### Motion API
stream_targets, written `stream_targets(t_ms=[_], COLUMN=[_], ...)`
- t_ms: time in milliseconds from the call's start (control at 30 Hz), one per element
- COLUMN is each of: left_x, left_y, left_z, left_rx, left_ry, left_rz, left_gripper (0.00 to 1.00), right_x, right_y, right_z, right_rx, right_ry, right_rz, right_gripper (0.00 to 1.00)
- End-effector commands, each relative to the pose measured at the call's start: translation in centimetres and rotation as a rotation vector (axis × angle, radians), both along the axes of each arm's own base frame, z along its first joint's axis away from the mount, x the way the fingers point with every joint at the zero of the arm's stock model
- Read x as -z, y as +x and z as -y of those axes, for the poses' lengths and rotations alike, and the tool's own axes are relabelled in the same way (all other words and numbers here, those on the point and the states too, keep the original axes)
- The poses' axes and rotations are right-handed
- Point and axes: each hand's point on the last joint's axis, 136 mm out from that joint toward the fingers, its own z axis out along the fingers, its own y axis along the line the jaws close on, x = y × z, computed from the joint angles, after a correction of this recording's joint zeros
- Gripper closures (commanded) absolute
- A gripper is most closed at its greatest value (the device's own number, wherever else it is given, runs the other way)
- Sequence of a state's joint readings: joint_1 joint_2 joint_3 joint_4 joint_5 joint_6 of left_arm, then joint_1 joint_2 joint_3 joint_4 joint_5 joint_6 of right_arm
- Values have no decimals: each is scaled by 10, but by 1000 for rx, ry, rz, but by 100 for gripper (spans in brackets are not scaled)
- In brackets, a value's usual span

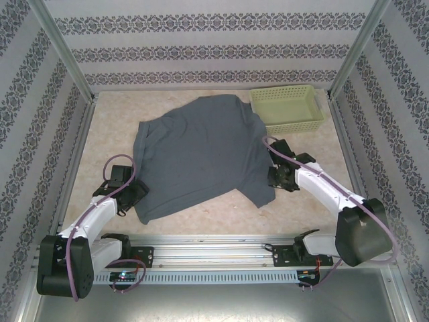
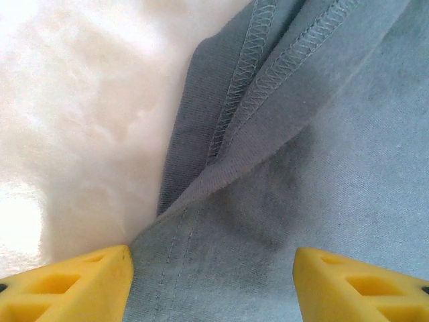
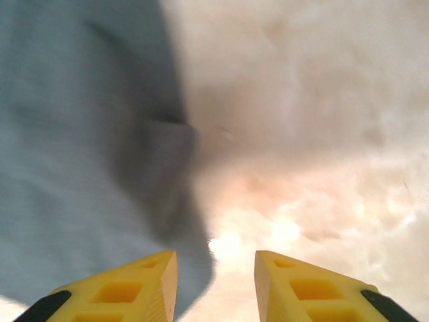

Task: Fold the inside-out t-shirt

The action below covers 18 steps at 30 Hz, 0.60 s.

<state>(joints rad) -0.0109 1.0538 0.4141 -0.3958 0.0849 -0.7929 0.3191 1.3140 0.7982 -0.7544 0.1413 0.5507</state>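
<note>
The inside-out t-shirt (image 1: pixel 198 151), slate blue-grey, lies spread across the middle of the table with stitched seams showing. My left gripper (image 1: pixel 134 194) hovers over its near left corner. In the left wrist view the yellow fingers (image 2: pixel 80 285) stand wide apart, open, with shirt cloth (image 2: pixel 335 168) and a folded seam under the gap (image 2: pixel 213 258). My right gripper (image 1: pixel 276 178) is at the shirt's right edge. In the right wrist view it (image 3: pixel 216 258) is open with the shirt's edge in the left part of the gap between the fingers, and bare table in the rest.
A light green basket (image 1: pixel 287 107) stands at the back right, touching the shirt's far right part. Patterned walls close in the table on three sides. Bare tabletop (image 1: pixel 221 218) lies in front of the shirt.
</note>
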Motion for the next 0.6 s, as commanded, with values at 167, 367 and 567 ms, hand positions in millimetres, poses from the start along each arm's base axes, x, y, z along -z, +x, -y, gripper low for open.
stream_targets(t_ms=[167, 367, 567], left_x=[-7, -54, -111], left_y=[10, 31, 51], left_z=[-1, 31, 130], left_rx=[26, 174, 539], left_ry=[0, -8, 104], left_rz=[4, 98, 257], left_gripper=[35, 34, 29], right_x=[31, 34, 15], right_y=[-3, 7, 12], right_z=[-37, -49, -45], right_rx=[-3, -9, -44], right_ry=[268, 323, 209], right_rz=[-12, -14, 35], right_gripper=[54, 71, 97])
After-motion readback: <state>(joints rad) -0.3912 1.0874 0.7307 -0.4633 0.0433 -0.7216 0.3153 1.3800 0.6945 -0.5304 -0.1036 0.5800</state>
